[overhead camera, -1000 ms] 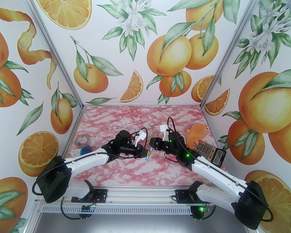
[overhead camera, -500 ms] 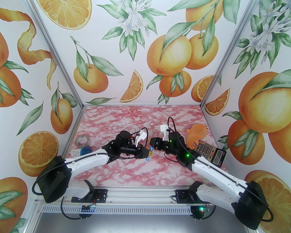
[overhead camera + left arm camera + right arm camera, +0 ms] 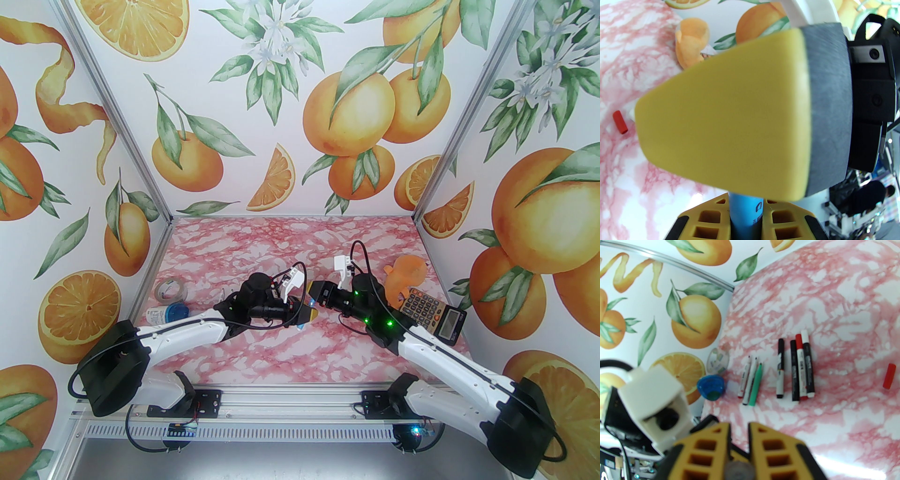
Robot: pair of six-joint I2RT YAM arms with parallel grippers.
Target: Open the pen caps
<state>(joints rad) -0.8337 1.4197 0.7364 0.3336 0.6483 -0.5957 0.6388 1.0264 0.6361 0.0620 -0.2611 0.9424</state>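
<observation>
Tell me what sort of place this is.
Probably a robot manipulation test booth: aluminium frame posts carrying orange-fruit-print wall panels, a pink marble-patterned tabletop, and white robot arms, left and right, bolted at its near edge.

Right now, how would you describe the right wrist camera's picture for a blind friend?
Seven marker pens lie side by side on a pink marbled table, a loose red cap apart near the right edge; the yellow claw pokes in below.

The pink marbled table top (image 3: pixel 262 243) is enclosed by 3 walls (image 3: pixel 281 93) printed with oranges, leaves and white blossom, joined by 2 metal corner posts (image 3: pixel 115 112). All is evenly lit.
</observation>
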